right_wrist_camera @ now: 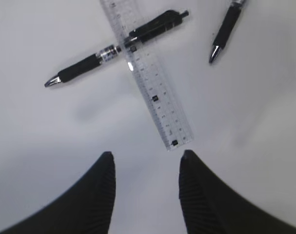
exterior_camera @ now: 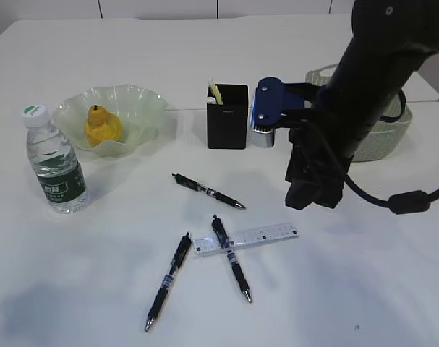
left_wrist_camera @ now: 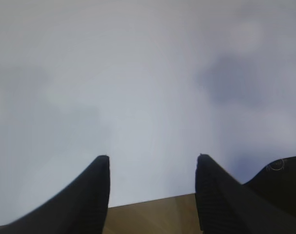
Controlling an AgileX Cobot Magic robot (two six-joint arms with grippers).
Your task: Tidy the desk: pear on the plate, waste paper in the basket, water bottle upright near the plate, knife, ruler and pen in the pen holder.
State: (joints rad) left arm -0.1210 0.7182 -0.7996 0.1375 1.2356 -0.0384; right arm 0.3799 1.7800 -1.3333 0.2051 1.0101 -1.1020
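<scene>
A: Where did the ruler point(right_wrist_camera: 147, 73) lie from the right gripper point(right_wrist_camera: 147, 168)?

B: In the right wrist view it sat just past the fingertips at twelve o'clock. Its near end was almost between the two tips, and its long axis ran away toward eleven. One pen point(right_wrist_camera: 116, 48) lay across its far half, on top of it. A second pen point(right_wrist_camera: 226, 30) sat apart at about one o'clock.

A: And the claw itself?

B: Parted about halfway, with nothing between the fingers. It hovered above the desk point(exterior_camera: 364, 289), not touching anything.

A: Which arm was nearer?

B: The right one, I judged. In the exterior view the ruler point(exterior_camera: 246, 238) lay at seven o'clock from that gripper point(exterior_camera: 313, 195). The left gripper point(left_wrist_camera: 152, 195) saw only bare white surface and a wooden strip beyond the edge. It too stood roughly half open and empty.

A: What about the rest?

B: The pear point(exterior_camera: 102, 126) was already in the plate point(exterior_camera: 143, 108), and the water bottle point(exterior_camera: 54, 163) stood upright beside it. The pen holder point(exterior_camera: 227, 119) held something yellow, probably the knife. The basket point(exterior_camera: 382, 137) was mostly hidden behind the arm.

A: Surface and room?

B: Plain, flat white tabletop, so the thin ruler would be awkward to pinch. Three pens remained loose, the third point(exterior_camera: 207, 191) near the centre. There was open space around the ruler's near end.
</scene>
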